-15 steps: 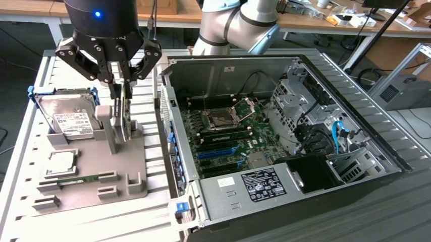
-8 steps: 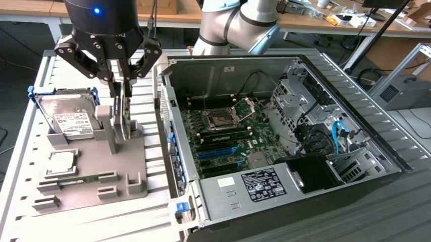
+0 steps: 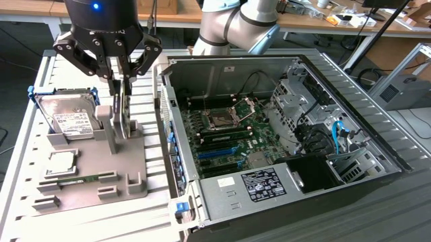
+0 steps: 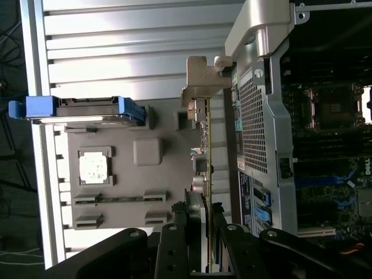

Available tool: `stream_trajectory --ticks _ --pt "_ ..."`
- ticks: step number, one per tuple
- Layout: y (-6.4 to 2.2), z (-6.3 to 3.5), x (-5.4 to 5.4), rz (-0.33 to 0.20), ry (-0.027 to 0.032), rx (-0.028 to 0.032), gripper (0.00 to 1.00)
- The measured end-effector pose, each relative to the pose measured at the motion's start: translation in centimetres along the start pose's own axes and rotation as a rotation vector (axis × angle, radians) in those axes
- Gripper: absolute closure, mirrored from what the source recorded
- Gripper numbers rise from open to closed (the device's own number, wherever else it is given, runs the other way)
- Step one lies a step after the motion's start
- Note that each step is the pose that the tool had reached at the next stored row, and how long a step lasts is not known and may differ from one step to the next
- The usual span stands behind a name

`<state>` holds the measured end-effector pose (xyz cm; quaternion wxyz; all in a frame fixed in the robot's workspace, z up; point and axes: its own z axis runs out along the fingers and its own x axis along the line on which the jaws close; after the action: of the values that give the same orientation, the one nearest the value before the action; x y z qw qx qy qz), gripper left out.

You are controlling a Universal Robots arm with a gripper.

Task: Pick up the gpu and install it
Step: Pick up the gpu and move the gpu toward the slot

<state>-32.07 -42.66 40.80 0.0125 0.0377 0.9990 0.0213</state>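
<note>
The gpu [image 3: 125, 120] stands on edge in a slot of the grey fixture tray [image 3: 88, 199], just outside the open computer case [image 3: 303, 75]. My gripper [image 3: 121, 98] hangs straight over it, its two fingers closed against the card's upper edge, one on each side. In the wrist view the gpu [image 4: 207, 145] shows edge-on, with its silver end bracket [image 4: 202, 81] at the far end. There the gripper [image 4: 206, 226] pinches the near end of the board. The card still sits in its holder.
The tray also holds a silver hard drive [image 3: 67, 120] in blue rails, a CPU [image 3: 59, 161] and a green RAM stick [image 3: 75, 178]. The case's side wall [image 4: 256, 122] runs close beside the card. Inside lies the motherboard [image 3: 222, 138] with blue slots [image 3: 217, 151].
</note>
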Motion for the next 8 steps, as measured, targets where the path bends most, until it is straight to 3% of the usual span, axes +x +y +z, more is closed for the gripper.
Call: stream_trajectory --ticks 8 --pt "0.02 -0.53 -0.01 0.0 0.0001 -0.0002 0.73"
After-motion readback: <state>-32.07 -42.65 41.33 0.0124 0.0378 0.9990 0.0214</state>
